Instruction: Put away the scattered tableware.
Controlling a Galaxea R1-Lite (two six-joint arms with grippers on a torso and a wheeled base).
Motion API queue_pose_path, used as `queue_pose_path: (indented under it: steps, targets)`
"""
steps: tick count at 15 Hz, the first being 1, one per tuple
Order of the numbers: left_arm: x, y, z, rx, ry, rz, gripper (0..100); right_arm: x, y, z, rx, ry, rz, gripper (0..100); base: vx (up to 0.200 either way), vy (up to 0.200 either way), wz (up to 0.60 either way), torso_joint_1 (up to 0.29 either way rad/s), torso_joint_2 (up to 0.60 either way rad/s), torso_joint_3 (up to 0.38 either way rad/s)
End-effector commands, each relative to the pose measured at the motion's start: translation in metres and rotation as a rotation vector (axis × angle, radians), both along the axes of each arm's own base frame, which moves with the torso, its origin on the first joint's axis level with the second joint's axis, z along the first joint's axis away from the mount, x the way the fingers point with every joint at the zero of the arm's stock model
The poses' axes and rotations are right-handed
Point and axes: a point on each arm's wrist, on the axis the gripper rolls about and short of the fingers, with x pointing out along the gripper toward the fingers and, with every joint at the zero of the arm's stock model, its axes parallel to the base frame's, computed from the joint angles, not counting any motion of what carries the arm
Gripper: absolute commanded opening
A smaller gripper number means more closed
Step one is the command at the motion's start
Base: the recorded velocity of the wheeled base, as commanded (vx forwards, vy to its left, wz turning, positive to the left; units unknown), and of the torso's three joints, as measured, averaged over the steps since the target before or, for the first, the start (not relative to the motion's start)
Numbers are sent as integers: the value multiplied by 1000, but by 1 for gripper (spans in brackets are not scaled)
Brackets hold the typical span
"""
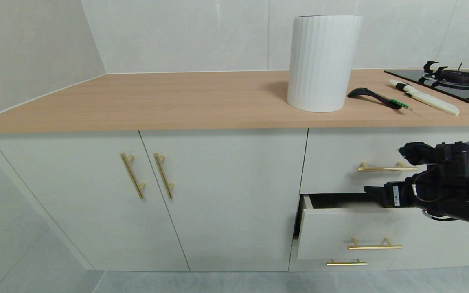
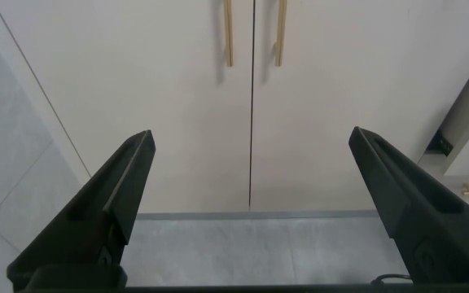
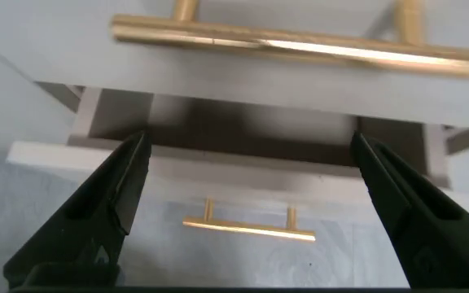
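On the wooden counter (image 1: 177,101) lie a black spoon with a green handle (image 1: 375,97) and a white knife (image 1: 426,97), both to the right of a tall white ribbed container (image 1: 322,63). Below them the middle drawer (image 1: 352,232) stands pulled out, its inside dark. My right gripper (image 1: 375,192) is open and hovers at the top edge of that drawer's front; in the right wrist view my right gripper (image 3: 251,142) holds nothing and faces the drawer's opening (image 3: 251,130). My left gripper (image 2: 251,138) is open and empty, low in front of the cabinet doors (image 2: 177,106).
A black gas hob (image 1: 454,83) sits at the counter's far right. Gold bar handles (image 1: 147,175) stick out from the two doors, and another (image 1: 385,167) from the shut top drawer just above my right gripper. Grey tiled floor (image 1: 218,283) lies below, and a wall closes the left side.
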Motion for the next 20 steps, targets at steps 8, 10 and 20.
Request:
queue_pose_path:
  steps: [8,10,20]
  targets:
    - [0,0,0,0,2,0,100,53,5,-60,-5,155,-85,100,0,0,0,0,0,0]
    - [0,0,0,0,0,0,100,50,5,-60,-8,175,-85,100,0,0,0,0,0,0]
    - [0,0,0,0,2,0,100,24,4,-42,-39,329,-75,100,0,0,0,0,0,0]
